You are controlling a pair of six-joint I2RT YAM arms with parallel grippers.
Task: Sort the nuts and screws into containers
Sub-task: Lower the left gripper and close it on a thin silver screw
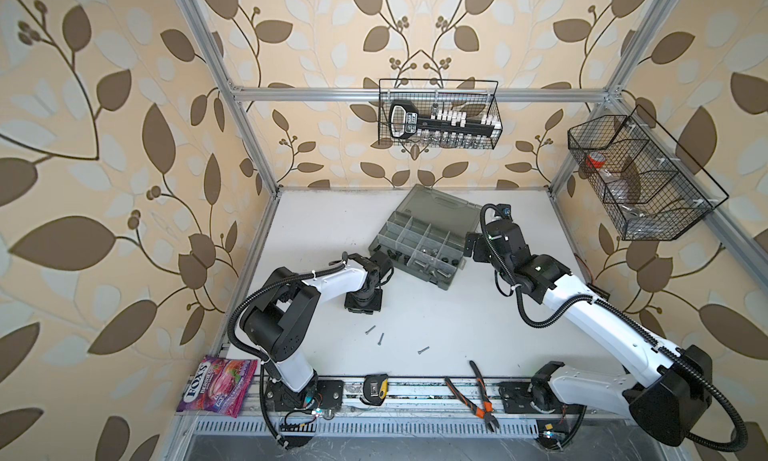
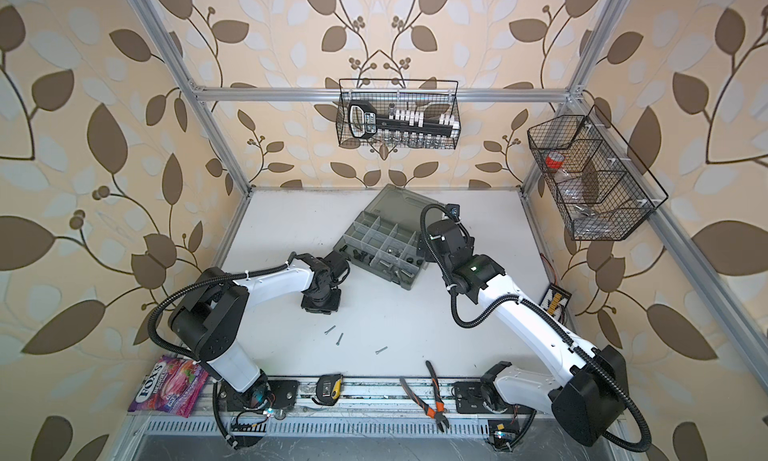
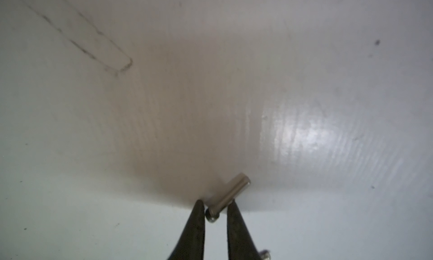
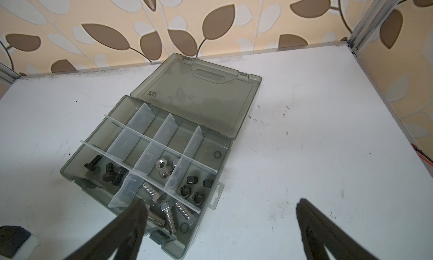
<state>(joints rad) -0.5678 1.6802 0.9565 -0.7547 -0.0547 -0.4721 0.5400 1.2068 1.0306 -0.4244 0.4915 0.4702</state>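
Silver screw (image 3: 226, 196) between left gripper's part-open fingers, near organiser box (image 4: 210, 101), right gripper (image 4: 221, 200) jaws spread wide just beside it, three thin screws (image 1: 380, 338) loose, well apart from it

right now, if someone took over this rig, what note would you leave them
Grippers: left gripper is part open around a silver screw, low at the table. The right gripper is open and empty, hovering by the organiser box.
Done: black bolts, silver bolts, silver nuts and black nuts each sit in their own compartment.
Left: close on that screw, lift it and drop it into the box. Three thin screws lie loose on the table, in both top views.
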